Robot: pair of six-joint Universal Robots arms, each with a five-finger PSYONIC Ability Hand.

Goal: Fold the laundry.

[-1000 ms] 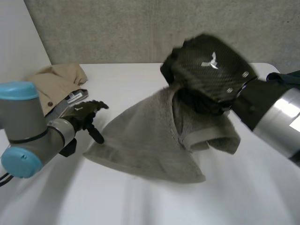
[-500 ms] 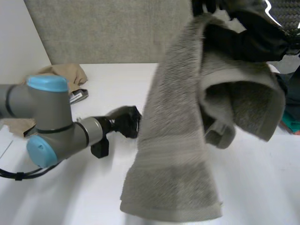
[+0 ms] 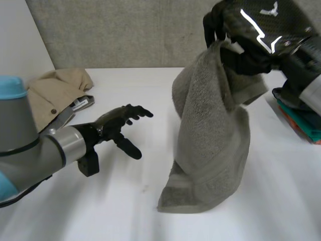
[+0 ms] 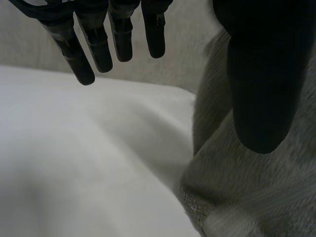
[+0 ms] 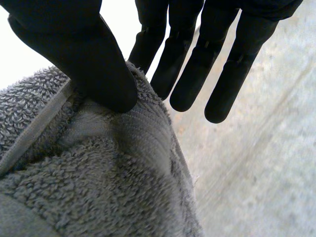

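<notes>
A grey towel [image 3: 210,135] hangs bunched from my right hand [image 3: 256,30], which is raised high at the back right. Its lower end hangs free above the white table [image 3: 150,85]. In the right wrist view the thumb [image 5: 79,54] pinches the towel's [image 5: 74,187] hemmed top edge against a finger. My left hand [image 3: 118,123] hovers open over the table to the left of the towel, a short gap from it. In the left wrist view its fingers [image 4: 98,39] are straight and spread, with the towel [image 4: 256,192] just beyond the thumb.
A beige garment [image 3: 55,90] lies at the back left with a small dark item [image 3: 80,104] beside it. A folded teal and orange stack [image 3: 301,123] sits at the right edge. A grey wall stands behind the table.
My right hand has lifted the towel higher, from swung out in the air to hanging down. My left hand has swung toward the towel and now reaches out with its fingers spread.
</notes>
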